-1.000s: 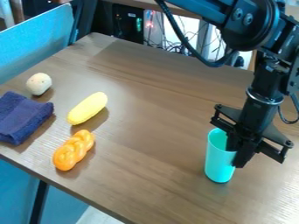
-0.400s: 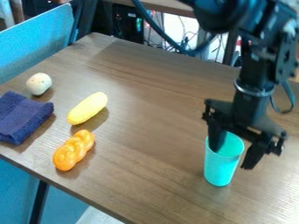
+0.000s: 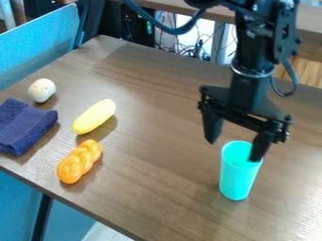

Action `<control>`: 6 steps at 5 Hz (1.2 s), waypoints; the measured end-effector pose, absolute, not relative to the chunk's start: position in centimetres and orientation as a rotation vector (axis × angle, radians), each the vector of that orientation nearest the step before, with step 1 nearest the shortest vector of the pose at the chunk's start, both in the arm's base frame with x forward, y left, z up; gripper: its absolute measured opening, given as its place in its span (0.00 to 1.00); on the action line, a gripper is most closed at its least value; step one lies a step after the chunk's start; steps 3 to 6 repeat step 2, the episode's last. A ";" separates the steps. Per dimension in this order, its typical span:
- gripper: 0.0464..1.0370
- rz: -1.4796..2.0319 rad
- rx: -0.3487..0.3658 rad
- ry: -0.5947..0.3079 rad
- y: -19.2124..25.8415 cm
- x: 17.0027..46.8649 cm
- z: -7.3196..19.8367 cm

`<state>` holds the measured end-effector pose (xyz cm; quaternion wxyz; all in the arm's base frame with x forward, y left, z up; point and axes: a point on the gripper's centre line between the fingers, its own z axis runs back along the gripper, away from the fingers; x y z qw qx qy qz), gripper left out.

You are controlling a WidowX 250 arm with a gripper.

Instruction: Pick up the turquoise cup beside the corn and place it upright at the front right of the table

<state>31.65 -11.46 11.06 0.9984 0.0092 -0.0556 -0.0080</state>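
1. My hand [image 3: 232, 150]: spread wide, lifted higher than before, pinching nothing.
2. Cup [image 3: 239, 176], 1: upright on table [image 3: 157, 188], near 1 fingertip; ungripped, so moving it would need regrasping.

The black arm [image 3: 248, 47] comes in from the top edge, right of the middle, and its lower part hangs almost straight down. A silver ring [image 3: 250, 72] circles the wrist. Below it, the gripper [image 3: 234, 150] points downward, its crossbar [image 3: 242, 114] slanting down toward the right of the view. Its two fingers [image 3: 213, 127] stand wide apart, with the right-hand one in the view lower. A dark cable [image 3: 171, 30] sags beside the upper arm, and a thinner loop [image 3: 290, 80] curves beside the wrist.
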 end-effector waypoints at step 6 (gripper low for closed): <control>0.96 0.060 0.039 -0.093 -7.4 31.1 12.6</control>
